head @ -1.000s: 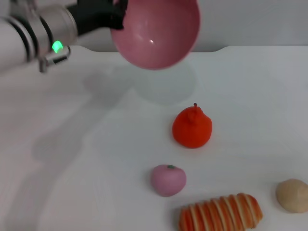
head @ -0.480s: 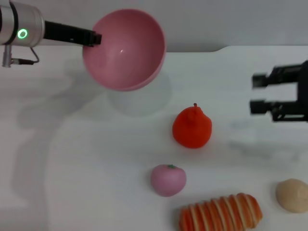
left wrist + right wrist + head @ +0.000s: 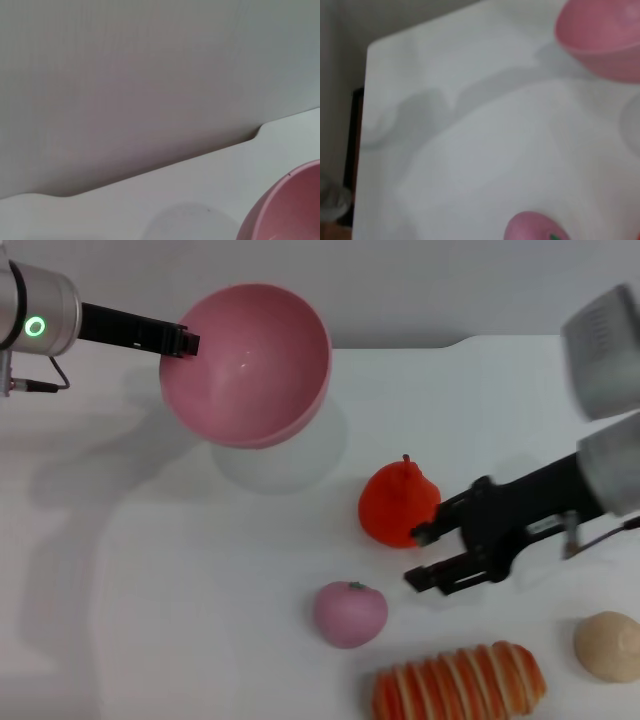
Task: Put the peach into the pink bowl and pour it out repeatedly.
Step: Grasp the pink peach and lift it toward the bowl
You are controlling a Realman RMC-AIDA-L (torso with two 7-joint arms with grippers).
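Observation:
My left gripper (image 3: 183, 341) is shut on the rim of the pink bowl (image 3: 245, 365), holding it above the table at the back left, tilted with its empty inside facing me. The bowl's edge also shows in the left wrist view (image 3: 287, 210) and the right wrist view (image 3: 605, 35). The peach (image 3: 350, 613) lies on the white table near the front centre, also seen as the peach (image 3: 535, 228). My right gripper (image 3: 416, 557) is open, just right of the peach and in front of the orange-red fruit, touching nothing.
An orange-red pear-shaped fruit (image 3: 400, 505) stands behind the peach. A striped bread roll (image 3: 460, 682) lies at the front edge, and a beige ball (image 3: 608, 645) sits at the front right. The table's back edge (image 3: 150, 172) meets a grey wall.
My right arm has come in from the right and down toward the peach. The bowl has shifted slightly left and lower in my left gripper. The fruits have not moved.

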